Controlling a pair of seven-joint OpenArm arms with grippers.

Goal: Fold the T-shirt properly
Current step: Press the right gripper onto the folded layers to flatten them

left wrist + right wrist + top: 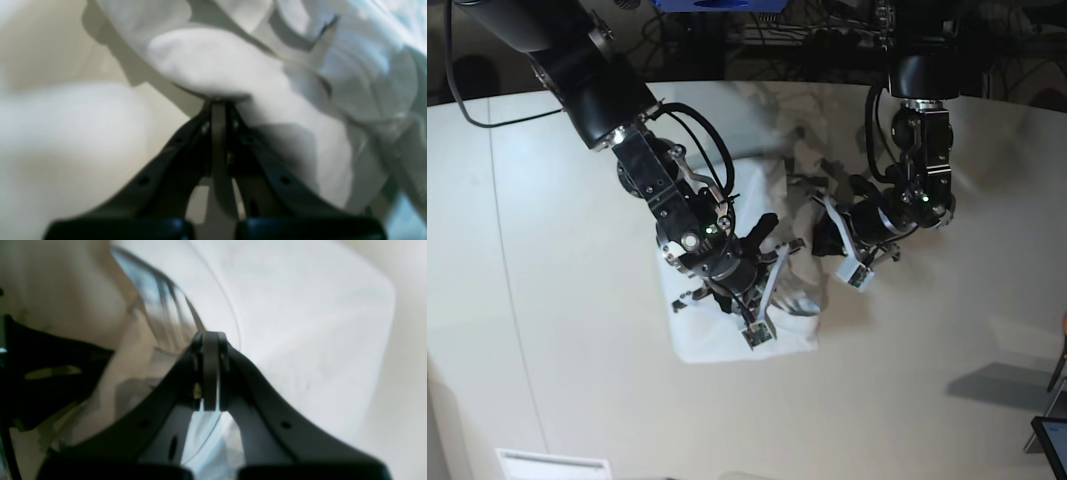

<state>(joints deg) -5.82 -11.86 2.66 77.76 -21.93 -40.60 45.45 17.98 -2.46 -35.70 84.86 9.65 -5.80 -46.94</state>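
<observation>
Lay bunched and partly folded at mid-table [547, 250], white T-shirt [727, 340], both arms low over it. Right gripper [779, 250] sat above the shirt's middle, jaws pressed together; whether they held any cloth cannot be told. Left gripper [819, 238] sat at the shirt's far-side edge, jaws together and empty.

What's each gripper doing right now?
Left gripper: shut and empty, by the T-shirt's edge.
Right gripper: shut, tips over the T-shirt; a hold cannot be told.
</observation>
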